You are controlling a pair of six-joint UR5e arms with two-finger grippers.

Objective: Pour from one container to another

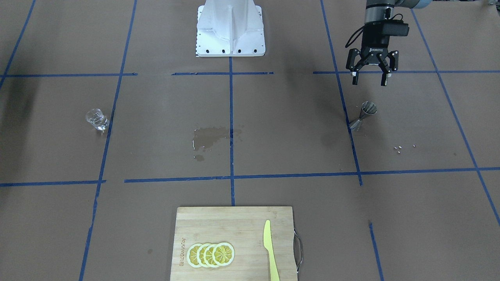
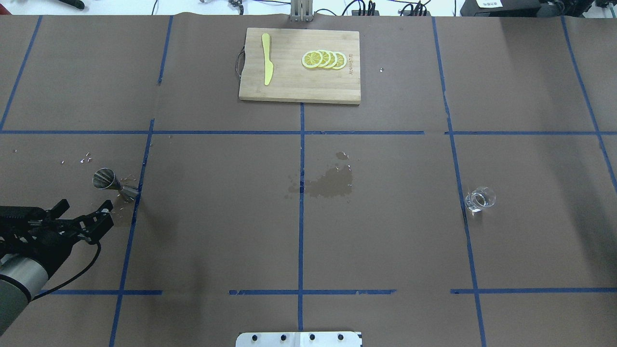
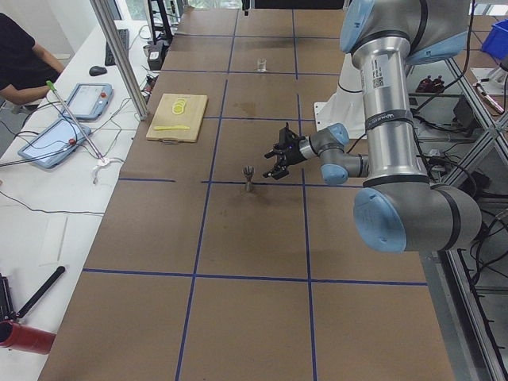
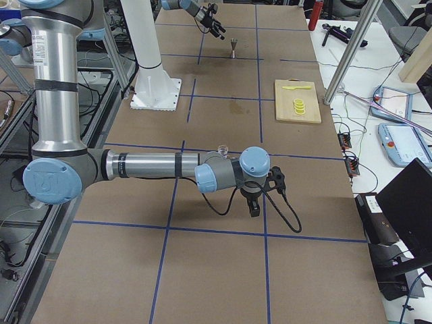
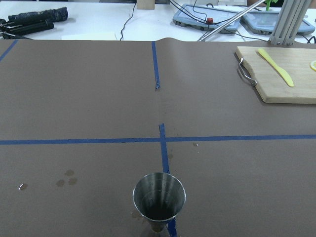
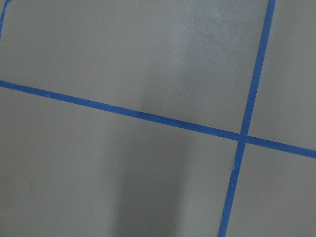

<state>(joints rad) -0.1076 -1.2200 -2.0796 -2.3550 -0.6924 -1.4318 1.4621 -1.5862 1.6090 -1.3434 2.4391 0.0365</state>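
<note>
The clear glass cup [image 1: 97,119] stands alone on the table on the robot's right side, also seen as the cup [image 2: 479,199]. On the left side the steel jigger [image 1: 363,116] stands upright on a blue tape line. My left gripper [image 1: 369,80] hovers open and empty just on the robot's side of the jigger [image 2: 113,185]. The left wrist view looks down into the jigger's [image 5: 159,200] upper cone. My right gripper [image 4: 253,206] shows clearly only in the exterior right view, low over the table, nearer that camera than the cup [image 4: 221,148]. It is open.
A wooden cutting board [image 2: 289,86] with lemon slices [image 2: 324,59] and a yellow knife [image 2: 267,65] lies at the far middle of the table. A wet patch [image 2: 332,183] darkens the table's centre. Small droplets lie around the jigger. The robot's white base [image 1: 230,29] stands at the near edge.
</note>
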